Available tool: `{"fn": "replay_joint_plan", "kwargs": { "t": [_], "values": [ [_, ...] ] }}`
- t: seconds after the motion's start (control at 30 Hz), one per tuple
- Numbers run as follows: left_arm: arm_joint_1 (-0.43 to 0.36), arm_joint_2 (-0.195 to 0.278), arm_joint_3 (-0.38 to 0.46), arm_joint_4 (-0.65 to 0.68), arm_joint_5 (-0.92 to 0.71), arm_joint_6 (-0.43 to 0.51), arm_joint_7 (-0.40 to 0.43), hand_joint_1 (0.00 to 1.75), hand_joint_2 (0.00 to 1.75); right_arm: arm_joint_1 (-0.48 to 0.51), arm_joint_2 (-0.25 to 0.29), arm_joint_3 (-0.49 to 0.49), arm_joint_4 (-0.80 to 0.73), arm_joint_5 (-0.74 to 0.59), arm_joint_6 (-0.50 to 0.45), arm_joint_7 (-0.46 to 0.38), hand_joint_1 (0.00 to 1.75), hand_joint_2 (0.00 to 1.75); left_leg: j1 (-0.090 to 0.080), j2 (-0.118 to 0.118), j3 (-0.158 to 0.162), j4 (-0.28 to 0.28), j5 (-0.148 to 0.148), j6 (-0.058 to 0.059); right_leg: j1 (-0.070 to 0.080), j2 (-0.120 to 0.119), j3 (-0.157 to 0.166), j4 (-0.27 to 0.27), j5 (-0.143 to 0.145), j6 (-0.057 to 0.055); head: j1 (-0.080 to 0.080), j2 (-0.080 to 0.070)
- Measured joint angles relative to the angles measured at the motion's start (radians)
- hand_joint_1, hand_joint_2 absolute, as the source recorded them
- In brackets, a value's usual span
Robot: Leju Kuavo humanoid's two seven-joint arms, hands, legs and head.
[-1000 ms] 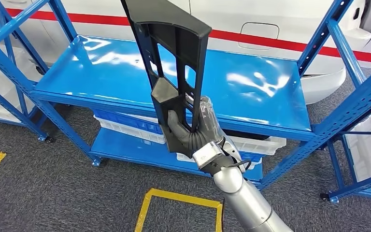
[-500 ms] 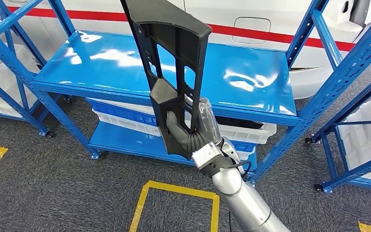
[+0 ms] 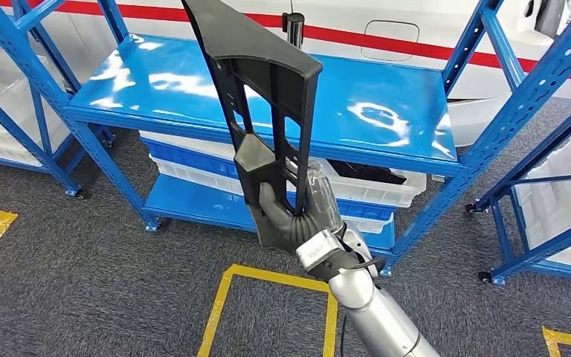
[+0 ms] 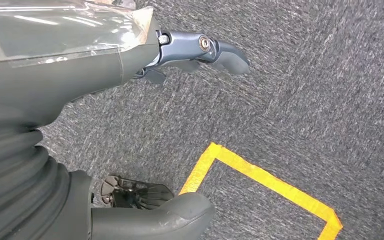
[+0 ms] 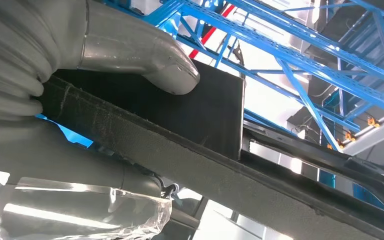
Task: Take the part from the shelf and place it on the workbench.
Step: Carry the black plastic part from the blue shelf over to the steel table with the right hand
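A long black plastic part (image 3: pixel 268 97) with open slots stands upright in front of me, and my right hand (image 3: pixel 297 212) grips its lower end. Behind it is the blue shelf (image 3: pixel 372 126), whose glossy top level is bare. In the right wrist view the thumb (image 5: pixel 145 55) presses on the black part (image 5: pixel 205 165), which runs across the picture. My left hand (image 4: pixel 55 100) hangs over the grey carpet with its fingers (image 4: pixel 215 50) apart and nothing in it.
White and blue crates (image 3: pixel 372 190) sit on the shelf's lower level. More blue racks stand at the left (image 3: pixel 15 74) and right (image 3: pixel 550 186). Yellow tape squares (image 3: pixel 268 297) mark the carpet. A white body panel with a red stripe (image 3: pixel 416 30) lies behind the shelf.
The whole picture has shifted against the shelf, so the camera has moved. My right hand keeps the same grip on the black part.
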Motion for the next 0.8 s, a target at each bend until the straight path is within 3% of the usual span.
{"fn": "replay_joint_plan", "kwargs": {
  "t": [0.07, 0.13, 0.17, 0.23, 0.3, 0.33, 0.37, 0.4, 0.47, 0.53, 0.6, 0.67, 0.73, 0.8],
  "values": [
    [0.001, 0.0, 0.0, 0.0, 0.0, 0.0, 0.0, 0.0, 1.75, 0.0, 0.0, 0.0, 0.0, 0.0, 0.0, -0.001, 1.75, 1.75, -0.003, 0.001, -0.009, 0.007, 0.008, -0.011, 0.005, 0.001, 0.02, -0.043, -0.001, -0.009, 0.0, 0.0],
    [0.003, 0.001, 0.0, 0.0, 0.0, 0.0, -0.001, 0.0, 1.75, 0.0, 0.001, 0.0, 0.0, 0.0, -0.001, -0.002, 1.75, 1.75, -0.001, -0.001, -0.016, 0.011, 0.008, -0.022, -0.004, 0.002, 0.008, -0.045, 0.007, -0.023, 0.0, 0.0],
    [0.004, 0.001, 0.0, 0.0, -0.001, -0.002, -0.003, 0.0, 1.75, 0.0, 0.002, 0.0, 0.0, 0.002, -0.001, -0.002, 1.75, 1.75, 0.001, -0.003, -0.024, 0.027, -0.01, -0.028, -0.009, 0.0, 0.004, -0.047, 0.013, -0.033, -0.001, 0.0],
    [0.005, 0.001, 0.0, 0.0, -0.005, -0.007, -0.01, 0.0, 1.75, 0.0, 0.003, 0.0, 0.0, 0.011, -0.005, -0.006, 1.75, 1.75, 0.008, -0.006, -0.059, 0.114, -0.085, -0.041, -0.014, -0.005, -0.007, -0.049, 0.026, -0.052, -0.002, 0.0],
    [0.007, 0.001, 0.0, 0.0, -0.012, -0.011, -0.016, 0.0, 1.75, 0.005, 0.002, 0.0, 0.0, 0.02, -0.011, -0.01, 1.75, 1.75, 0.015, -0.007, -0.105, 0.247, -0.155, -0.054, -0.013, -0.013, -0.021, -0.048, 0.036, -0.058, -0.002, 0.0],
    [0.008, 0.002, 0.0, 0.0, -0.015, -0.013, -0.016, 0.0, 1.75, 0.008, 0.001, 0.0, 0.0, 0.024, -0.013, -0.012, 1.75, 1.75, 0.019, -0.007, -0.115, 0.289, -0.164, -0.059, -0.013, -0.017, -0.027, -0.047, 0.04, -0.057, -0.002, 0.0],
    [0.009, 0.002, -0.001, 0.0, -0.018, -0.013, -0.016, 0.0, 1.75, 0.013, -0.001, 0.0, 0.0, 0.027, -0.015, -0.014, 1.75, 1.75, 0.023, -0.006, -0.108, 0.295, -0.153, -0.062, -0.013, -0.022, -0.031, -0.047, 0.043, -0.054, -0.002, 0.0],
    [0.01, 0.002, -0.002, 0.0, -0.021, -0.013, -0.016, 0.0, 1.75, 0.017, -0.003, 0.0, 0.0, 0.03, -0.017, -0.015, 1.75, 1.75, 0.026, -0.003, -0.078, 0.257, -0.127, -0.064, -0.013, -0.028, -0.033, -0.046, 0.045, -0.052, -0.002, 0.0],
    [0.01, 0.003, -0.003, 0.0, -0.025, -0.013, -0.014, 0.0, 1.75, 0.022, -0.008, 0.0, 0.0, 0.033, -0.022, -0.02, 1.75, 1.75, 0.029, 0.019, 0.017, 0.109, -0.075, -0.065, -0.012, -0.039, -0.034, -0.044, 0.047, -0.047, -0.002, 0.0],
    [0.009, 0.003, -0.005, 0.0, -0.028, -0.013, -0.013, 0.0, 1.75, 0.024, -0.011, 0.0, 0.0, 0.033, -0.026, -0.025, 1.75, 1.75, 0.023, 0.037, 0.072, 0.011, -0.058, -0.058, -0.006, -0.051, -0.036, -0.042, 0.051, -0.04, 0.0, 0.0],
    [0.01, 0.003, -0.005, 0.0, -0.029, -0.013, -0.01, 0.0, 1.75, 0.027, -0.013, 0.0, 0.0, 0.033, -0.028, -0.029, 1.75, 1.75, 0.017, 0.029, 0.068, -0.005, -0.058, -0.043, -0.002, -0.064, -0.038, -0.044, 0.057, -0.029, 0.003, 0.0],
    [0.012, 0.002, -0.005, 0.0, -0.029, -0.013, -0.011, 0.0, 1.75, 0.031, -0.014, 0.001, 0.0, 0.031, -0.029, -0.032, 1.75, 1.75, 0.018, 0.017, 0.062, -0.014, -0.047, -0.021, -0.002, -0.057, -0.051, -0.028, 0.044, -0.021, 0.004, 0.0],
    [0.013, 0.002, -0.005, 0.0, -0.029, -0.017, -0.019, 0.0, 1.75, 0.036, -0.016, 0.002, 0.0, 0.027, -0.03, -0.035, 1.75, 1.75, 0.019, 0.005, 0.056, -0.023, -0.034, -0.002, -0.003, -0.027, -0.093, 0.061, -0.007, -0.028, 0.004, 0.0],
    [0.014, 0.002, -0.005, 0.0, -0.029, -0.026, -0.027, 0.0, 1.75, 0.045, -0.021, 0.002, 0.002, 0.021, -0.031, -0.037, 1.75, 1.75, 0.016, -0.012, 0.046, -0.023, -0.027, 0.007, -0.004, -0.008, -0.153, 0.203, -0.067, -0.038, 0.005, 0.0]
  ]
}}
